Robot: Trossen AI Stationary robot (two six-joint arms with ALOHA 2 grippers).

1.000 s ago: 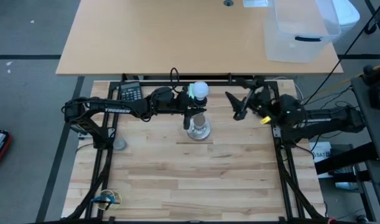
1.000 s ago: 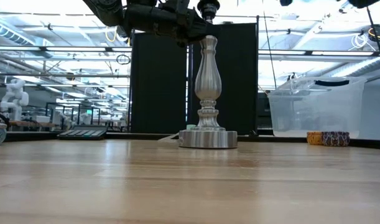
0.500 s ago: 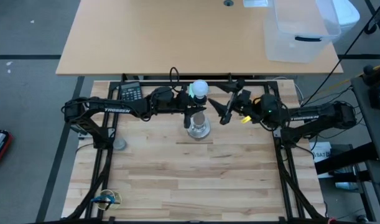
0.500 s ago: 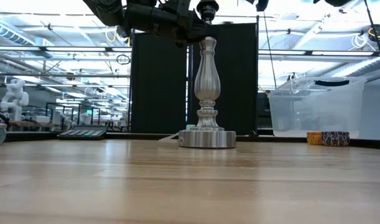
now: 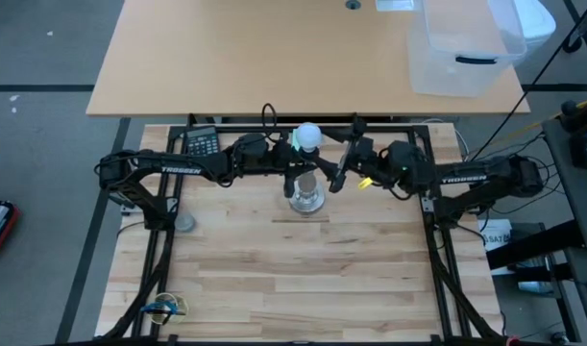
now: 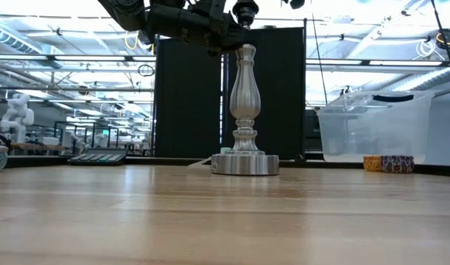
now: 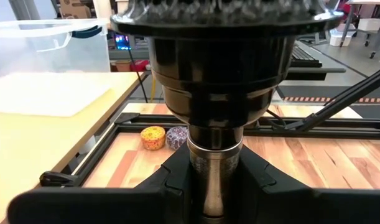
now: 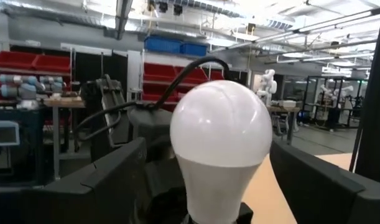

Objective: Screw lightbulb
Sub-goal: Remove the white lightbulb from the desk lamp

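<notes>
With the left gripper clenched on the lamp stand's neck and the lightbulb seated in its socket between the right gripper's released fingers, an off-centre grasp could tilt the bulb and cross-thread it.

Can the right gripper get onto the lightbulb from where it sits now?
Probably yes. The right gripper is open, the lightbulb sits between its fingers with nothing blocking. The left gripper holds the stand lower down.
</notes>
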